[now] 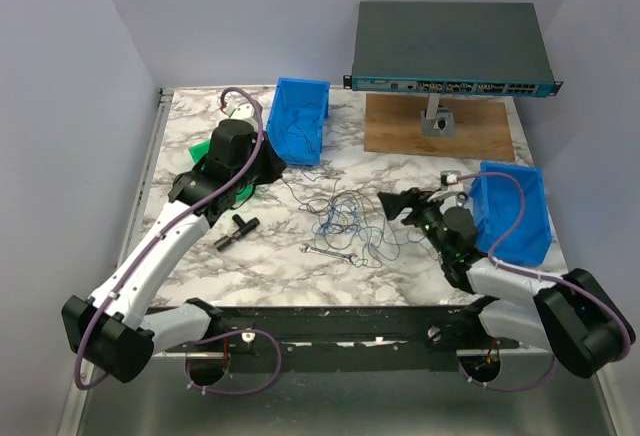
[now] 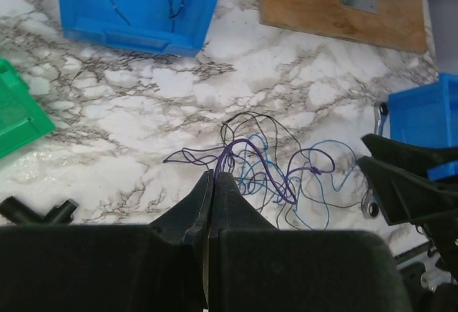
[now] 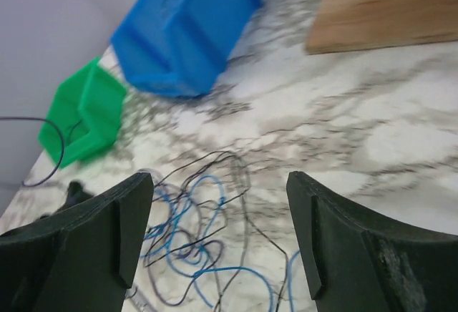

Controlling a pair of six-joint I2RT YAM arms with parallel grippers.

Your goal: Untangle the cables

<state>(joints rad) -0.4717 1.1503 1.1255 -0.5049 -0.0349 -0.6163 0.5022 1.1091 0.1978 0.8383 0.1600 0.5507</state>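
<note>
**A:** Where are the cables (image 1: pixel 345 218)?

**B:** In a loose heap in the middle of the marbled bench (image 1: pixel 260 266), between the 2 arms. They are thread-thin wires, some bright blue and some black, limp and looped over each other.

**A:** And the left pincer (image 2: pixel 213 177)?

**B:** It is pressed fully closed, its 2 black fingers meeting at the tip. 1 purplish-blue strand rises from the heap right up to that tip, so it looks pinched there. I judge this is to lift that strand clear of the rest.

**A:** The right pincer (image 3: pixel 218 177)?

**B:** It is spread wide and holds nothing. It sits near the heap's right side, and the wires show between its blunt matte fingers. It is probably lined up to take another strand so the 2 can be drawn apart.

**A:** Anything close by?

**B:** A small silver wrench (image 1: pixel 325 252) lies just beside the heap's near edge, and thin loops could snag on it.
</note>
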